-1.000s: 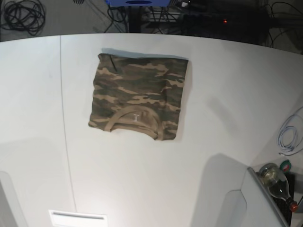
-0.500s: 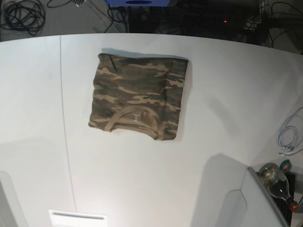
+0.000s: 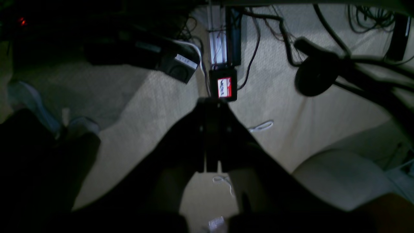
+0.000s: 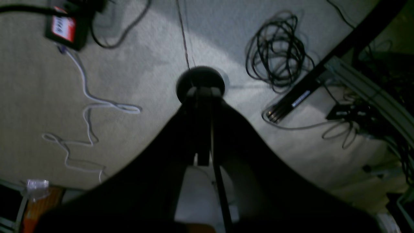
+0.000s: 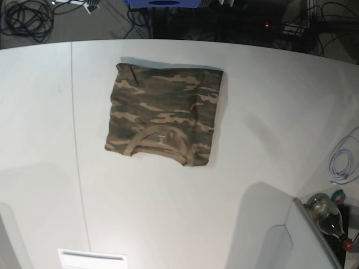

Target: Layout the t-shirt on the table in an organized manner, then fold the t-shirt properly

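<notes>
The t-shirt (image 5: 163,118) lies folded into a compact, roughly rectangular packet on the table (image 5: 263,129), in the far-centre part of the surface as the base view shows it. Its camouflage pattern of brown, tan and dark green faces up, and the tan ribbed collar (image 5: 157,142) curves along the near edge of the packet, with the small white neck label (image 5: 161,138) just inside the curve. The packet's edges are fairly straight, though the near right corner hangs a little lower than the near left one. A thin dark seam line (image 5: 78,151) runs across the white top well to the left of the shirt, not touching it.

Neither arm is over the cloth; nothing touches the shirt. The left gripper (image 3: 212,136) shows in its own wrist view as a dark silhouette with its two halves pressed together and nothing between them, pointing down at a carpeted floor (image 3: 155,103) where a small black box with a red and white label (image 3: 223,84) sits among cables. The right gripper (image 4: 203,126) is likewise drawn fully together and empty, hanging over the floor above a round black disc (image 4: 200,81), with a coil of black cable (image 4: 278,58) to one side and a loose white cord (image 4: 85,110) to the other.

At the table's near right corner in the base view stand a bottle (image 5: 328,216) and a looped pale cable (image 5: 343,159).
</notes>
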You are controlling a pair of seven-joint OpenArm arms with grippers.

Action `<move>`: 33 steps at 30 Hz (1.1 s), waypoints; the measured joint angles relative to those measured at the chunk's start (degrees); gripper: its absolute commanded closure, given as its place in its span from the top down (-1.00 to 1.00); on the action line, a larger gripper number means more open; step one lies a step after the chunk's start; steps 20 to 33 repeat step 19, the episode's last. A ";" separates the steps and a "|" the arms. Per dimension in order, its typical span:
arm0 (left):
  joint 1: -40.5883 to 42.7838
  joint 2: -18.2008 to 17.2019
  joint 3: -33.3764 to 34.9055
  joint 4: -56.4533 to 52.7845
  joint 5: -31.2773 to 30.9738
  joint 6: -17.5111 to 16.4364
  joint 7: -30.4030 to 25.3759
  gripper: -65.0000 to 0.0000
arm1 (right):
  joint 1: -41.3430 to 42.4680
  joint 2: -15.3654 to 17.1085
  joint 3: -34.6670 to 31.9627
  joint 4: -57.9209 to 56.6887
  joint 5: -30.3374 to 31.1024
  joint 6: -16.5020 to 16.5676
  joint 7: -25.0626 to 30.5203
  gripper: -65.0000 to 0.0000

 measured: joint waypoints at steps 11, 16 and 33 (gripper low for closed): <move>-2.34 -0.94 0.00 -0.26 0.00 0.00 0.04 -1.00 | 2.45 -0.07 0.04 -0.04 0.07 -0.02 -0.20 -1.00; -2.36 -1.31 0.00 -0.26 -0.02 0.04 0.02 -1.00 | 2.86 -0.11 0.04 0.00 0.07 -0.02 -0.55 -1.00; -2.01 -1.09 0.00 -0.26 0.00 0.02 0.00 -1.00 | 2.71 0.24 0.04 2.80 0.07 -0.02 -0.90 -1.00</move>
